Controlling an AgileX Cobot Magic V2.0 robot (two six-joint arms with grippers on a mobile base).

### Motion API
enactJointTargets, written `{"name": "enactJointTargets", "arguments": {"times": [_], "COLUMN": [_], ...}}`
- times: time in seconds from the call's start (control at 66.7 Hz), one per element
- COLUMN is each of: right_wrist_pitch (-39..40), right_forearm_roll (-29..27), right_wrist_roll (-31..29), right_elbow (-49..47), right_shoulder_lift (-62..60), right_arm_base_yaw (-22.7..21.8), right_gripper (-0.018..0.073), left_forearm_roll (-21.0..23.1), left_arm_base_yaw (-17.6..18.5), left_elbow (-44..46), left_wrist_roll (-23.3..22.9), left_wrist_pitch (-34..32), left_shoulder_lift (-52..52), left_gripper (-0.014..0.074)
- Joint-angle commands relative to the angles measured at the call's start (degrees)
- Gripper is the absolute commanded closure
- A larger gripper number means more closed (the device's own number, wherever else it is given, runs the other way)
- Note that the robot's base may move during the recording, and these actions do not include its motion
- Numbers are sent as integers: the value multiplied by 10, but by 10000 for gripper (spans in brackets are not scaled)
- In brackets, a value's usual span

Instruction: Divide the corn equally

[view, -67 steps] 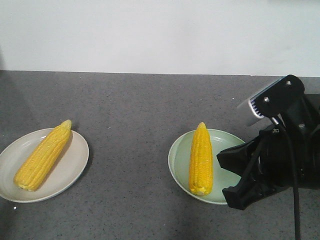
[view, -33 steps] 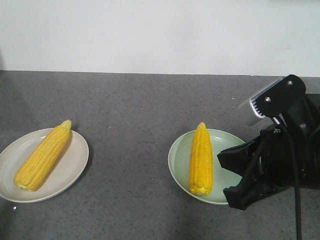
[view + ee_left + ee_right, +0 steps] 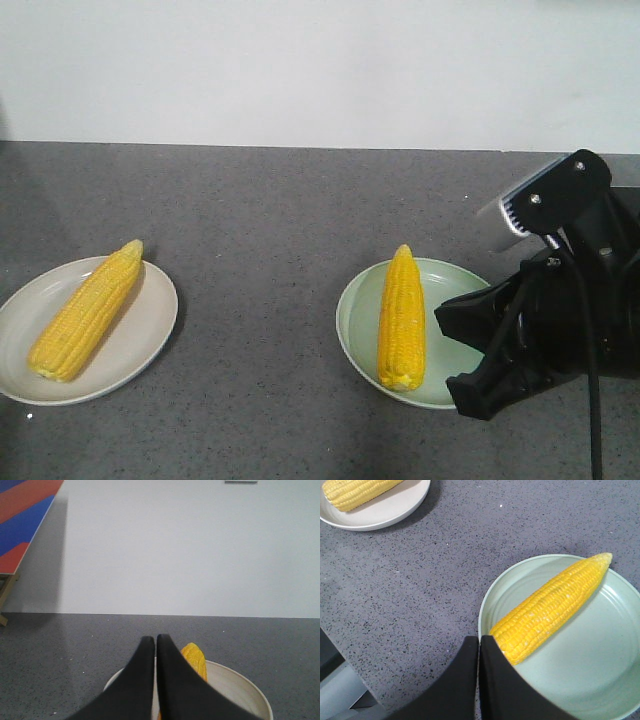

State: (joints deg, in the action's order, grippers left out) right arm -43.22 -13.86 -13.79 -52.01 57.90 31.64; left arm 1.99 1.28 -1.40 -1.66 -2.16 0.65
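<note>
One corn cob lies diagonally on a cream plate at the left. A second corn cob lies on a pale green plate at the right, tip pointing away. My right gripper is shut and empty, hovering at the green plate's near rim beside the thick end of its corn. My left gripper is shut with nothing in it, short of the cream plate, where the corn's end shows just right of the fingers. The left gripper is out of the front view.
The plates sit apart on a dark grey speckled counter with a white wall behind. The black right arm fills the front view's lower right, partly covering the green plate. The cream plate shows at the top left of the right wrist view.
</note>
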Motion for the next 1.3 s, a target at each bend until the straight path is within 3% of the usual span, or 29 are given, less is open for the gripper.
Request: {"name": "enactJointTargets", "arguments": {"times": [0.0,0.899,0.944,1.079,1.289], "right_wrist_pitch": [30,36,47,110,283], "right_forearm_roll": [-3,7,28,23,24], "right_wrist_roll": [-5,-14,-39,-51,-51], "right_elbow": [-14,-3,9,84,248], "right_shoulder_lift": [-8,-33,-49,-133,-306], "right_arm_base_yaw": [1,-3,-19,-108,-248], "right_gripper": [569,569,569,569,569], "left_forearm_roll": [5,5,5,5,5], "left_arm_base_yaw": [0,0,0,0,0], "left_elbow": [9,9,9,9,9], "left_wrist_roll": [-7,-7,-7,-7,-7], "left_wrist_pitch": [-43,-44,-44,-44,-44], "left_shoulder_lift": [10,9,9,9,9], "left_gripper": [604,603,603,603,603]}}
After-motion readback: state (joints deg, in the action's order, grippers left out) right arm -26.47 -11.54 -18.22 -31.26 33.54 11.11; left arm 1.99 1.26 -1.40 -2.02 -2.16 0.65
